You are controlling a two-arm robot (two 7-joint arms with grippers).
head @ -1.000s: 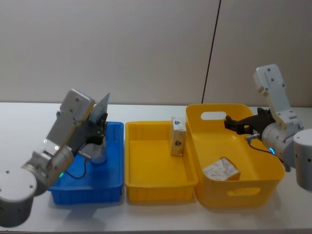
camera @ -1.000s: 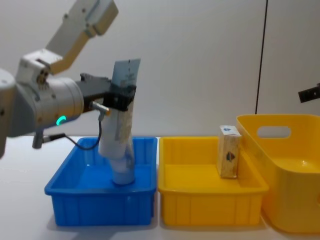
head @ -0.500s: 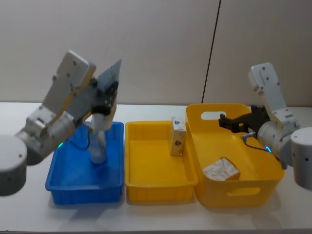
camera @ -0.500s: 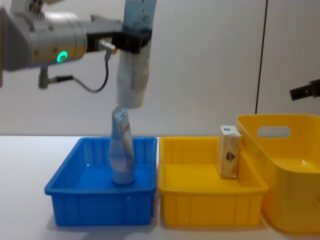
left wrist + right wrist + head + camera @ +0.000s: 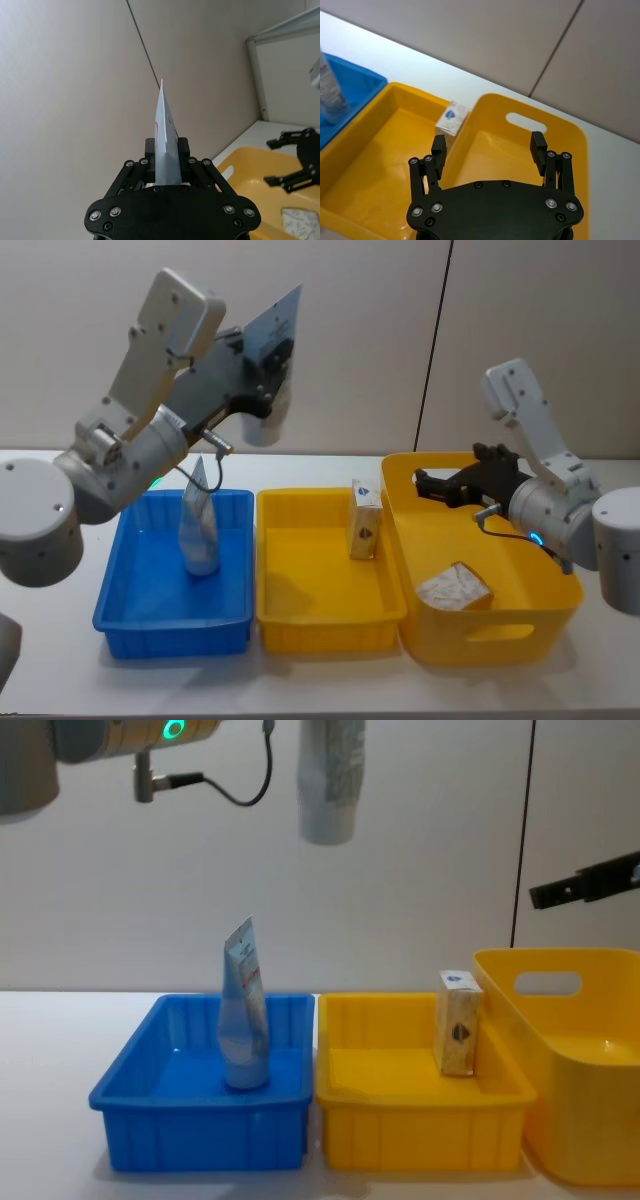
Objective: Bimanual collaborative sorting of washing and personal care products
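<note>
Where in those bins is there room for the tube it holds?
Blue bin: bare floor in front of the standing tube. Yellow tray: bare except the carton at its back right corner. Basket: mostly bare, a packet inside and the right gripper over it.

Blue bin [image 5: 170,635], shallow yellow bin [image 5: 330,630], taller yellow basket [image 5: 435,642] (handle cut-outs) side by side on table [image 5: 60,670]

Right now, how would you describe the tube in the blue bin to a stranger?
On the white table, find the blue bin, the only blue one. Inside it a pale-blue squeeze tube stands on its cap, crimped end up. Unlike the other tube, held high in the left gripper, it stands free.
</note>
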